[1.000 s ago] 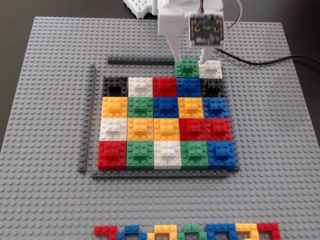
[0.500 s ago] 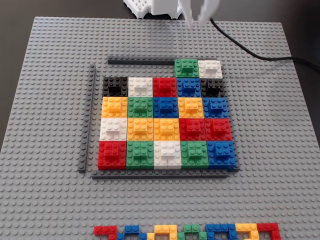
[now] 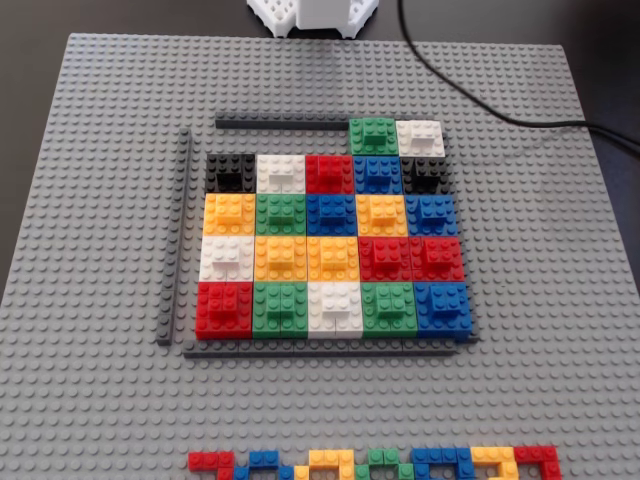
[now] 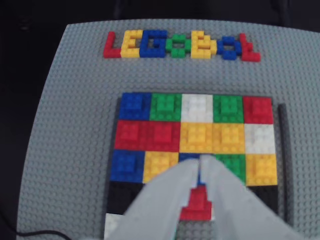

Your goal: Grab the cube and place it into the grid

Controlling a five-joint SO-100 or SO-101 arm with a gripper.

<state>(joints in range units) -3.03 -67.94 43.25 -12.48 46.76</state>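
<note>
The green cube (image 3: pixel 373 133) stands in the far row of the grid (image 3: pixel 330 250), just left of a white block (image 3: pixel 420 135), in the fixed view. The dark grey strips (image 3: pixel 175 235) frame the grid. In the wrist view the grid (image 4: pixel 195 135) lies below my gripper (image 4: pixel 200 160). Its two white fingers (image 4: pixel 170 200) meet at the tips with nothing between them, over the blue and red blocks of the middle column. The cube is hidden behind the fingers there. Only a white part of the arm (image 3: pixel 315 15) shows at the top edge of the fixed view.
A grey studded baseplate (image 3: pixel 90 200) carries everything. A row of small coloured bricks (image 3: pixel 375 463) lies at its near edge and forms letters in the wrist view (image 4: pixel 180 45). A black cable (image 3: pixel 480 95) runs over the far right corner.
</note>
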